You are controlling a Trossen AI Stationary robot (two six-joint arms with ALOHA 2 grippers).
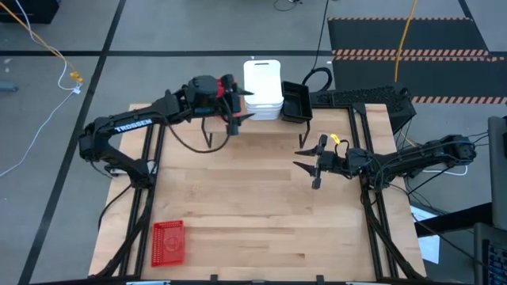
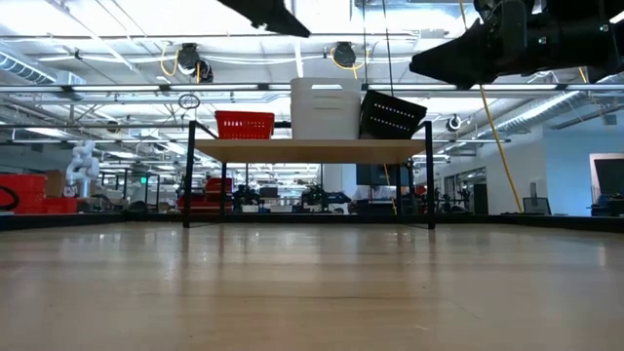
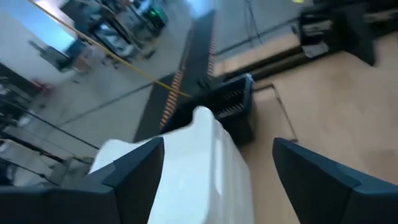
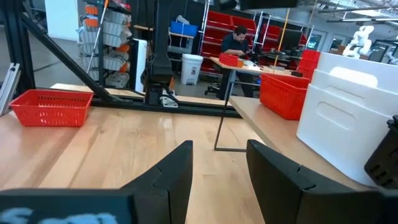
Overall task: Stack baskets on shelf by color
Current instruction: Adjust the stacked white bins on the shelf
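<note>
Near red basket (image 1: 167, 242): alone on the wooden table (image 1: 253, 206) at its near left corner — upright, long axis running near to far, nothing visible in it.
Right gripper (image 1: 309, 165): over the table's middle right, fingers spread, holding nothing.
Shelf (image 2: 310, 149): at the table's far edge; its plank top carries 3 colours side by side.
Red basket on shelf (image 2: 244, 125): left end, upright.
White stack (image 2: 325, 108): middle, upright, baskets nested — count unclear.
Black basket (image 2: 392, 116): right end, tilted, leaning toward the white stack.
Left gripper (image 1: 238, 105): above the shelf beside the white stack, fingers spread wide to either side of the stack's near end, not gripping.
</note>
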